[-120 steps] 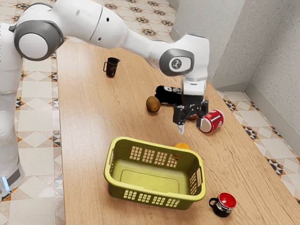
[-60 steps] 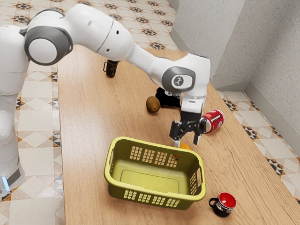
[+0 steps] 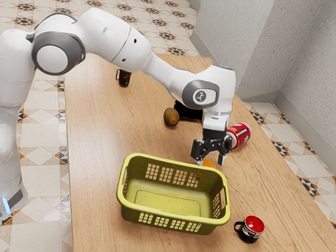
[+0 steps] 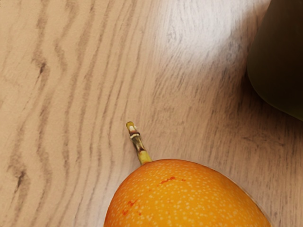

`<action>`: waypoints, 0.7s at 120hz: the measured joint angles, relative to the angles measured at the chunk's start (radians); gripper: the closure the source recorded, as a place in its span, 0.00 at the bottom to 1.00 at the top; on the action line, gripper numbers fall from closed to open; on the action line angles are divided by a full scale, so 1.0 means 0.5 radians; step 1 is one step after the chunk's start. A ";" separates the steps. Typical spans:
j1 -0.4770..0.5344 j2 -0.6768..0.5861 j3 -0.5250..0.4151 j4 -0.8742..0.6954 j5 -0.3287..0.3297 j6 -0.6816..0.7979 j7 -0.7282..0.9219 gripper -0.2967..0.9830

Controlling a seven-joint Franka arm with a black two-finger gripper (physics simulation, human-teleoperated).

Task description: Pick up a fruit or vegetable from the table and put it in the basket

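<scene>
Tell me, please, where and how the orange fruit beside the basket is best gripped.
I'd grip the orange fruit by its rounded flanks, from straight above: its thin stem likely offers little hold, and the basket stands close on one side.

It looks like a room in a home, perhaps a kitchen or dining room, though which I cannot tell: in the exterior view, ornamental floor tiles (image 3: pixel 44 126) at nine o'clock, a speckled grey wall (image 3: pixel 310 68) with skirting (image 3: pixel 304 122) towards two, and a wood-grained table (image 3: pixel 100 131) bearing a red-lined mug (image 3: pixel 254 224) at five
</scene>
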 joint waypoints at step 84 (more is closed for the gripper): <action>0.000 0.039 -0.018 -0.005 -0.018 -0.030 0.041 0.23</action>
